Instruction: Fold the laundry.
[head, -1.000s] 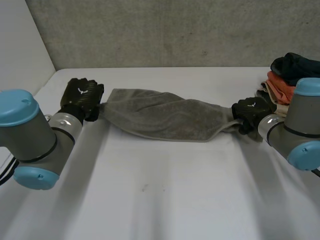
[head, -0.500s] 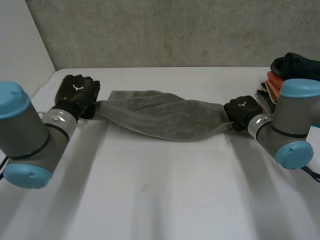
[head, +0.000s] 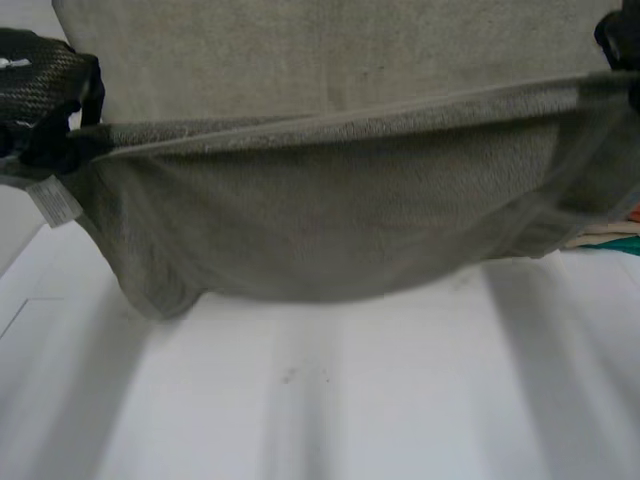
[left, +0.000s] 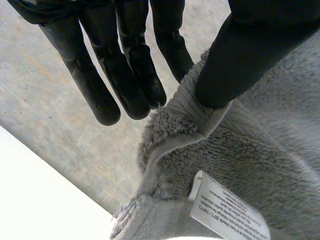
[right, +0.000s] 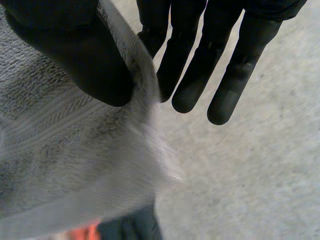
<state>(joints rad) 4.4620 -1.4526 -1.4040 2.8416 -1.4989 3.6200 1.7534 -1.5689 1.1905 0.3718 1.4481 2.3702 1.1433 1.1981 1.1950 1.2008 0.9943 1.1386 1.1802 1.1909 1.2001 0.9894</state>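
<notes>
Step in hand, as I judge it: towel lifted and spread between my 2 hands, ready to be laid flat for a 1st fold

Left hand (head: 40, 95), upper left of the head view: thumb and fingers pinch 1 corner of the grey towel (head: 330, 230). A white care label (head: 55, 203) hangs just below that grip. Right hand (head: 622, 40), upper right of the frame: the thumb clamps the opposite corner against the fingers, per the right wrist view.

To do it well:
- both corners level, hem taut, no twist
- lower the hanging edge onto the white table (head: 350, 400) 1st, clear of the coloured clothes pile (head: 608, 236) at mid right
- both pinches look shallow, so no jerks, or a corner could slip

Towel: fuzzy terry with a flat woven band along the hem. The top edge runs across the upper frame and the body sags in a belly through the middle. It hangs lowest at left of centre; contact with the table not clear
</notes>
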